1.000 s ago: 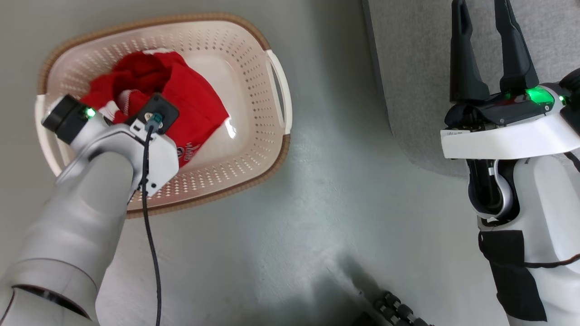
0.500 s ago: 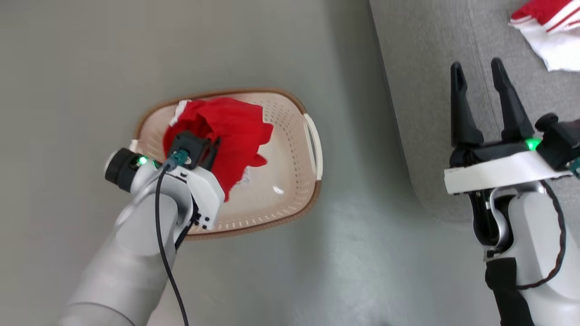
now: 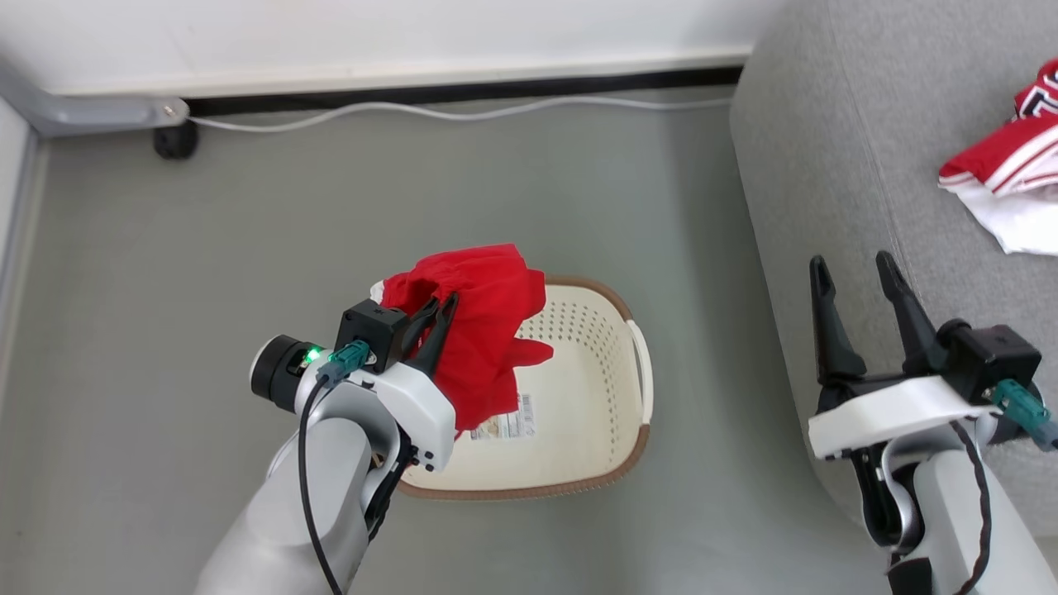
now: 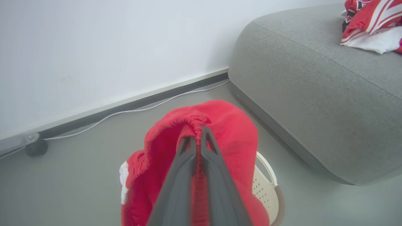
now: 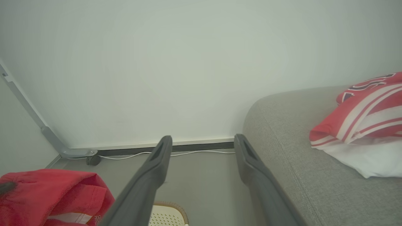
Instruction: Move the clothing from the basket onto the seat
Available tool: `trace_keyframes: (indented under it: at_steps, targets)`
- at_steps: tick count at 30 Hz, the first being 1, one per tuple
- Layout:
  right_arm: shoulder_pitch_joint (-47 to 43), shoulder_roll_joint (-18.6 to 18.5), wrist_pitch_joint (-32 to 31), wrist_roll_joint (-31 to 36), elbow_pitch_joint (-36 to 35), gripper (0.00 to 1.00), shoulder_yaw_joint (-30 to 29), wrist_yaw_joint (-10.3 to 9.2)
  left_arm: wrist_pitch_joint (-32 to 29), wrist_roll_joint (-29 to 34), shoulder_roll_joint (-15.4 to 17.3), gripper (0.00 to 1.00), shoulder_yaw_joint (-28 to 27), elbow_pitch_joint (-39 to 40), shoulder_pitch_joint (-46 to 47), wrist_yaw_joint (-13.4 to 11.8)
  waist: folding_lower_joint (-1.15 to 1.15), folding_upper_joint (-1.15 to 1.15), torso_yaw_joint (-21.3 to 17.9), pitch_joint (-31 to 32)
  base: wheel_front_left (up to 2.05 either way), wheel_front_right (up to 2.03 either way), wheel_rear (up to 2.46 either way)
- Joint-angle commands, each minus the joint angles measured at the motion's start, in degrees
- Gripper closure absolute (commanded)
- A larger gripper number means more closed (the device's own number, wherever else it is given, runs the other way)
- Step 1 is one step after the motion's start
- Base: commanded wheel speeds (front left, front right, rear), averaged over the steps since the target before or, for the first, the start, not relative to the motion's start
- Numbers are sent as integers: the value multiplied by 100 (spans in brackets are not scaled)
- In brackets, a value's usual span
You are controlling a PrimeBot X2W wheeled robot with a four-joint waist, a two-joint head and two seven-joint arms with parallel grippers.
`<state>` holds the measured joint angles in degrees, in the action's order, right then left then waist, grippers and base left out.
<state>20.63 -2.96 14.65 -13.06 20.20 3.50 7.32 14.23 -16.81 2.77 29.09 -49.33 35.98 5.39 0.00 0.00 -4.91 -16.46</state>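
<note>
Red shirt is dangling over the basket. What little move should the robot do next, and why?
Probably swing the left arm toward the robot's right, carrying the red shirt across to the grey sofa. The left jaws are shut on the shirt, which hangs bunched over the basket, so it looks lifted enough to travel. Another shirt lies on the sofa.

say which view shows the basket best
Head view: the basket shows almost whole from above, partly behind the red jersey. Left wrist view catches one handle and rim; right wrist view, a sliver.
</note>
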Motion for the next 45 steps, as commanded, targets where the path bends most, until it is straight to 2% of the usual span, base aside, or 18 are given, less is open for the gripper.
trace_keyframes:
  at_steps: [1,15,23,34,39,45]
  targets:
    - [-132,-40,35,74,-43,0,95,17,76,-38,89,100,-226,323,-110,-75,0,0,305,420,0,0,0]
    - [-690,-56,35,-36,247,0,12,17,76,121,53,100,-380,1642,-537,-100,0,0,753,1276,0,0,0]
    - [-811,-33,35,-95,299,0,76,17,40,132,112,100,-354,2247,-532,-106,0,0,853,1356,0,0,0]
    - [-735,-10,35,-173,269,0,214,17,-316,114,260,100,-327,3158,-475,-195,0,0,857,1314,0,0,0]
    - [-626,-1,35,-325,70,0,498,17,-392,85,299,100,-321,3311,-469,-221,0,0,812,1300,0,0,0]
    - [-479,4,35,-712,-390,0,1449,17,-408,62,339,100,-299,3371,-455,-228,0,0,782,1262,0,0,0]
